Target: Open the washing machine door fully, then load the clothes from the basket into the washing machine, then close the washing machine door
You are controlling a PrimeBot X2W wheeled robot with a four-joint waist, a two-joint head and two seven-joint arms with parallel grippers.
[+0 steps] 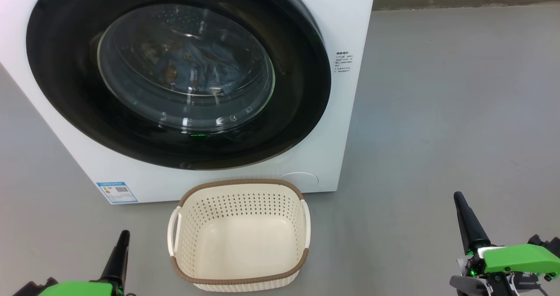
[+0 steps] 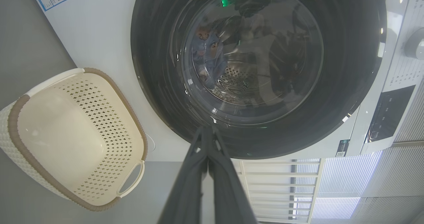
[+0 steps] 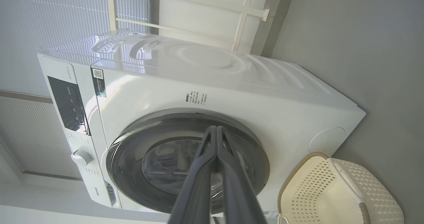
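Note:
The washing machine [image 1: 350, 33] stands ahead, white and boxy, and its round black door [image 1: 65, 94] lies flat against the front. Through the glass porthole I see the light blue clothes [image 1: 205, 64] with bear prints lying in the drum. The cream basket [image 1: 239, 234] sits on the floor right in front of the machine with nothing in it. My left gripper [image 1: 124, 235] is low at the left of the basket, shut, holding nothing. My right gripper [image 1: 458, 196] is low at the right, shut as well, apart from basket and machine.
Grey floor [image 1: 437, 112] stretches to the right of the machine. A blue label [image 1: 116, 192] marks the machine's lower left corner. The control panel [image 3: 68, 104] and a knob [image 3: 81, 157] lie along the machine's top edge. A white rail frame [image 2: 275, 184] and ribbed wall panels stand behind.

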